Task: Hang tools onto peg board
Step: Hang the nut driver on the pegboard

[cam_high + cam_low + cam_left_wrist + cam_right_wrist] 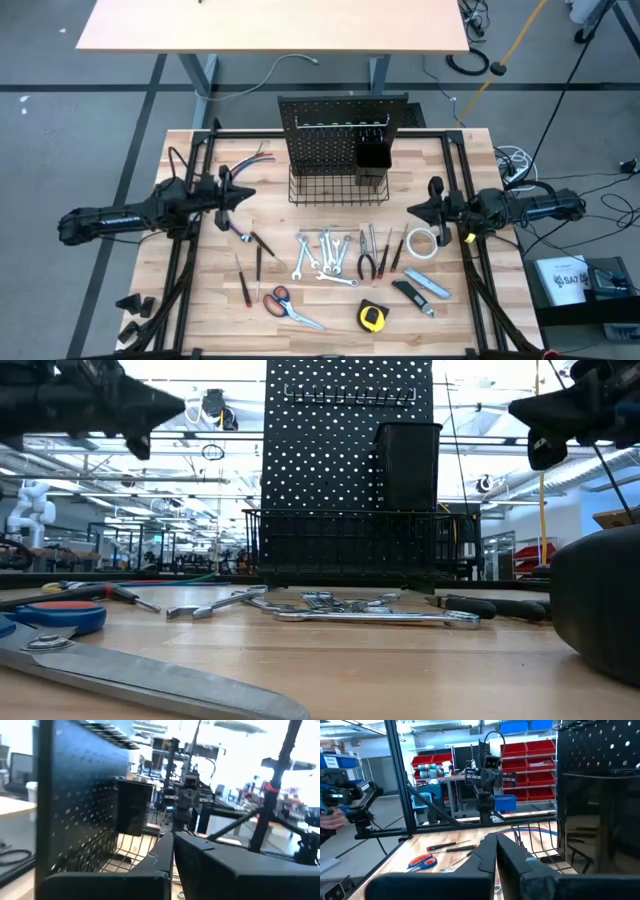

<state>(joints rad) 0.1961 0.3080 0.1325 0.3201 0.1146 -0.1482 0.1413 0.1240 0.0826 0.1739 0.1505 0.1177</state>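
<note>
The peg board [343, 125] stands upright at the table's far middle, with a wire basket [338, 187] at its base and a black cup [372, 158] on its face. The tools lie flat on the tabletop in front of it: wrenches [325, 255], pliers [367, 262], screwdrivers [247, 280], orange scissors [290, 305], a yellow tape measure [372, 316], a utility knife [420, 292] and a white tape roll [421, 243]. My left gripper [250, 196] hovers left of the basket, shut and holding nothing. My right gripper [412, 209] hovers right of the basket, above the tape roll, also shut and holding nothing.
A bundle of coloured wires [250, 160] lies left of the peg board. Black frame rails [462, 180] run along the table's sides. Bare wood [330, 335] shows along the near edge. Another table [270, 25] stands beyond the far edge.
</note>
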